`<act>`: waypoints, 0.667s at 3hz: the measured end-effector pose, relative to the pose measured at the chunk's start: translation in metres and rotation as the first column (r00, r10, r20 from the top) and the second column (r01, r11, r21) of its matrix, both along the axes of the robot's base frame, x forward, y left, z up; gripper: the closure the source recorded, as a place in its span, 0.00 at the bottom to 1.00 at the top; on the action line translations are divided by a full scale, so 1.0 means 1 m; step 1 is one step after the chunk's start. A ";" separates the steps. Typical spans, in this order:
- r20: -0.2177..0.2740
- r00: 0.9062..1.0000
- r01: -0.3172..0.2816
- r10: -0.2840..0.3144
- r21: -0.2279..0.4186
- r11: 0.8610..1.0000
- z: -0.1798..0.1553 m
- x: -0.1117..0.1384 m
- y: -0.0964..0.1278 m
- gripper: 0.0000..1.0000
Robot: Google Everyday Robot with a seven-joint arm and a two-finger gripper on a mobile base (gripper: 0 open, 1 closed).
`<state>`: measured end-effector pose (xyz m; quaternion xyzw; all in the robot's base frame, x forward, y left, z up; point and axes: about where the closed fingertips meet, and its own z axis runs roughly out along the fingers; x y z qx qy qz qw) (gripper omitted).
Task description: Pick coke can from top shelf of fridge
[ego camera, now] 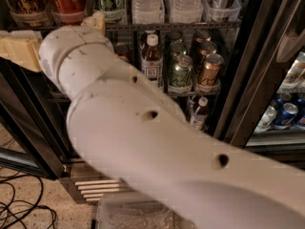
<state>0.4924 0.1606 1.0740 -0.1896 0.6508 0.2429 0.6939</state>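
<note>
Coke can (69,1): upright in a clear tray, top shelf (190,26) of fridge (240,87).
Gripper (20,49): left edge, below-left of the can, apart from it; fully open.
Arm (143,142): white, crossing the foreground.

Matt cream tool (19,51) at left edge; glossy metal coke can (70,1); smooth white plastic arm (119,142)

Black cables (29,208) and a clear plastic bin (138,216) lie on the speckled floor (64,205); the gripper (19,50) hangs high left.
</note>
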 end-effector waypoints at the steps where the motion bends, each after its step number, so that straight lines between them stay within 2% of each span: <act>1: -0.001 0.997 0.073 -0.073 0.009 0.997 -0.027 -0.006 0.008 0.00; 2: 0.012 0.993 0.121 -0.121 -0.016 0.993 -0.062 0.009 0.014 0.00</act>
